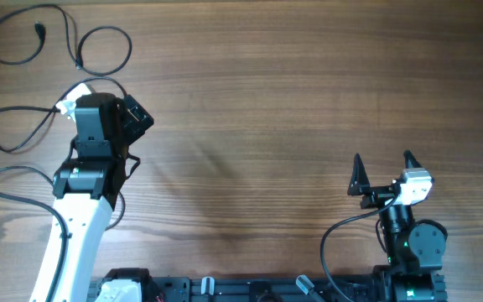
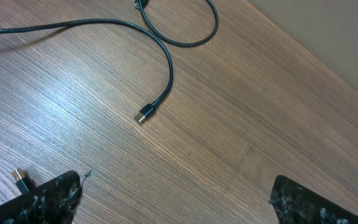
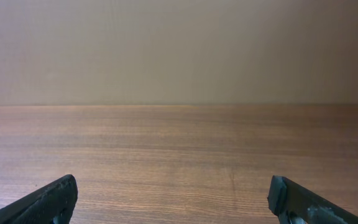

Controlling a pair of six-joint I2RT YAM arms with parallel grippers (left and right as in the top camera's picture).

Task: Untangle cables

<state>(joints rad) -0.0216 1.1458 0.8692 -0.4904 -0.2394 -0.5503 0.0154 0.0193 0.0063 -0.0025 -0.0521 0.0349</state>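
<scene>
cables (image 2: 169, 68) lie in loose loops at the far left of the surface (image 1: 275, 101). one cord curves down, its plug (image 2: 143, 114) pointing toward the left tool (image 2: 179, 205) — spread wide, empty. right tool (image 1: 383, 164) — also spread, well apart from them.

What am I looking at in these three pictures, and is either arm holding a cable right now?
These are two robot arms at a wooden table. The overhead picture looks straight down: the white left arm reaches toward thin black cables lying in loose loops at the far left. The other two pictures come from a camera on each wrist; the dark shapes in their bottom corners are that arm's own fingers. The left fingers are spread apart above bare wood, one cable's plug end lying ahead of them. The right fingers are also spread, with no cable between them. Nothing is held.
</scene>
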